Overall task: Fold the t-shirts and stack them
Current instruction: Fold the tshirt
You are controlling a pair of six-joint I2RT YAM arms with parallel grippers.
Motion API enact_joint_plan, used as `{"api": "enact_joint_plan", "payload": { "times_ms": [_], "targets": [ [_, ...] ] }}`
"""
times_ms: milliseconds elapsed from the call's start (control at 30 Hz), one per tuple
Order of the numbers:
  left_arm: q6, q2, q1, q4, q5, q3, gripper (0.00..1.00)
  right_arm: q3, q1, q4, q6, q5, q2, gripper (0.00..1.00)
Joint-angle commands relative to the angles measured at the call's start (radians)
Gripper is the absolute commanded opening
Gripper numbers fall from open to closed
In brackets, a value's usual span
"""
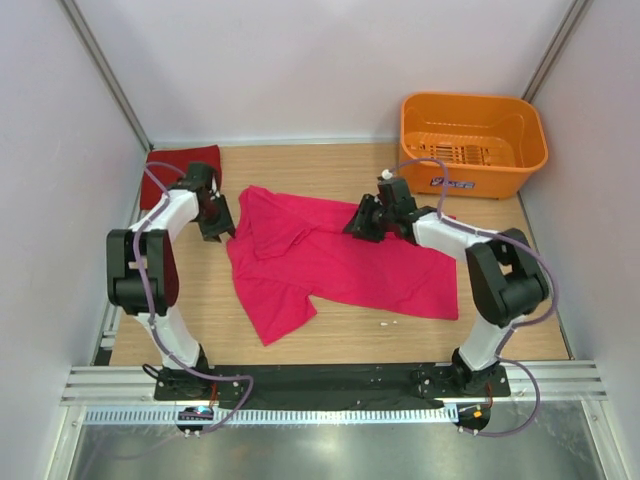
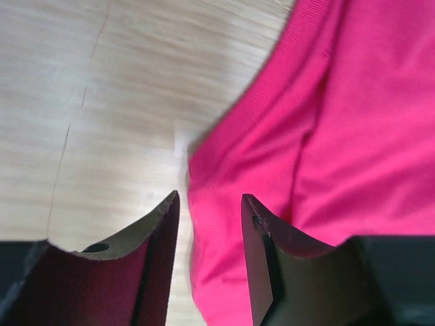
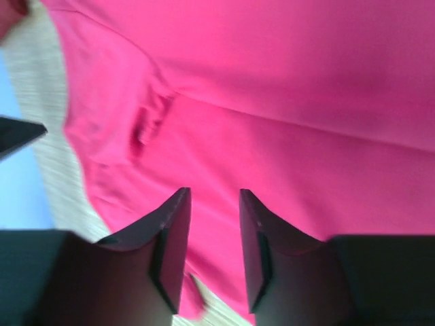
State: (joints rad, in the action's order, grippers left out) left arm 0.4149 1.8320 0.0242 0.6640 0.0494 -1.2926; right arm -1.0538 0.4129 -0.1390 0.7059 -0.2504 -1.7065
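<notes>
**Both arms reached inward, jaws apart**

My left arm [image 1: 172, 212] and right arm [image 1: 440, 232] angle toward the middle. The left gripper [image 2: 209, 197] and right gripper [image 3: 214, 192] point downward, each with a clear gap between its fingers.

Bright, even light falls from above, leaving only faint shadows on the table [image 1: 350, 340]. The top view is sharp. Both wrist views are blurred, worst along the shirt [image 3: 285, 102] edge, with dark fingers [image 2: 160, 272] before it.

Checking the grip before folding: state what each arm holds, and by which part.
Nothing is held. The left jaws stand open over an edge of the bright magenta-pink cloth t-shirt; the right jaws stand open above the same shirt.
</notes>
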Motion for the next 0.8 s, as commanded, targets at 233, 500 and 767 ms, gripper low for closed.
{"api": "enact_joint_plan", "payload": {
  "times_ms": [233,500,767],
  "targets": [
    [0.091,-0.149,0.022,0.002,0.164,-0.027,0.26,-0.173,0.182,0.417,0.374,-0.059,-0.306,0.13],
    [0.136,-0.053,0.083,-0.092,0.248,-0.02,0.24,-0.212,0.242,0.4,0.382,0.0,-0.386,0.22],
    [0.13,-0.025,0.1,-0.101,0.262,-0.031,0.22,-0.232,0.251,0.355,0.376,0.033,-0.401,0.23]
  ]
}}
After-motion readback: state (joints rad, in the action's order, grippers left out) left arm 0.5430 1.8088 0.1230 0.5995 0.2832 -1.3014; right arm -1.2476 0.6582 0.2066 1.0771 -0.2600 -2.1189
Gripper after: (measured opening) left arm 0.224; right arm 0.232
